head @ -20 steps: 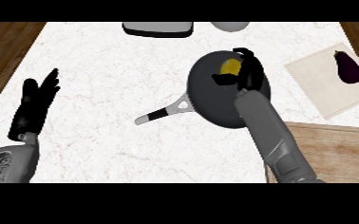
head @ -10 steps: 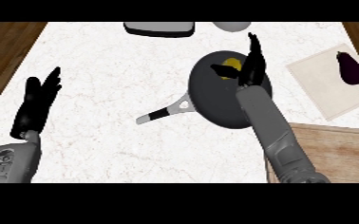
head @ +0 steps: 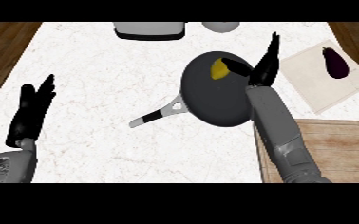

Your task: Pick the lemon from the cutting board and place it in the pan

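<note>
Head view shows us the lemon lying inside the pan, near its 12 o'clock rim. Our right robot hand is spread wide and holds nothing at the pan's 2 o'clock. We judge placement done, only withdrawal left. Our left robot hand rests open at the worktop edge, 9 o'clock.

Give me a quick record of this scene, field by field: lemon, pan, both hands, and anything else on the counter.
lemon: in the pan, upper part
pan: dark, handle pointing lower left
right hand: open, fingers straight, by the pan's right rim
left hand: open, resting at the left edge
eggplant: on a light mat, far right
cutting board: lower right, nothing visible on it
</note>
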Robot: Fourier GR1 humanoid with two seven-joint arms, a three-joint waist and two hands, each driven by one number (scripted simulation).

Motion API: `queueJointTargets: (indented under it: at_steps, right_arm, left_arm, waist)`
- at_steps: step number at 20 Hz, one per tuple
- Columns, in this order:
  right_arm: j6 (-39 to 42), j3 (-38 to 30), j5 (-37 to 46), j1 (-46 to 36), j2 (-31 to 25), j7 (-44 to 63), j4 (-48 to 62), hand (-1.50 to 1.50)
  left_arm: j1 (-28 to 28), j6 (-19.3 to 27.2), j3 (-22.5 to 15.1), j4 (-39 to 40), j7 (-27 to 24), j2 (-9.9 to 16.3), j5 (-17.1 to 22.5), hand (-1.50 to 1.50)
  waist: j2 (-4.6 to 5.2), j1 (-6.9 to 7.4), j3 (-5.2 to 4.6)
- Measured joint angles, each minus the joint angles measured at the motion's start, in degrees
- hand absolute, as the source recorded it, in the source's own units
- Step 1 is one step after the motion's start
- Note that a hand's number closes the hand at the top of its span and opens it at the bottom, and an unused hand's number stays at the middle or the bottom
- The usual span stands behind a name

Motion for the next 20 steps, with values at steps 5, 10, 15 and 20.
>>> queueJointTargets:
  at_steps: [5, 10, 15, 20]
  right_arm:
    - [2.1, 0.9, -1.8, 8.3, -1.0, 0.5, -10.4, -1.50]
    - [7.7, 3.7, -3.0, 20.8, -1.8, 2.7, -25.1, -1.50]
    - [14.1, 7.6, -3.2, 34.5, -3.4, 8.3, -42.7, -1.50]
    - [22.1, 8.4, -6.0, 50.5, -7.2, 12.3, -60.6, -1.50]
  left_arm:
    - [3.2, 0.2, 0.9, -2.4, 0.6, 0.0, 0.3, 0.00]
    - [4.5, 0.8, 1.5, -3.3, 1.4, 0.2, 0.1, 0.00]
    - [5.5, 0.6, 2.3, -3.6, 1.2, 0.6, 0.3, 0.00]
    - [5.2, 0.6, 2.6, -2.7, 0.3, 0.5, 0.3, 0.00]
  waist:
    - [-0.85, -2.04, -0.09]
    - [-1.46, -3.77, -0.17]
    - [-1.52, -4.38, -0.23]
    - [-1.24, -4.37, -0.22]
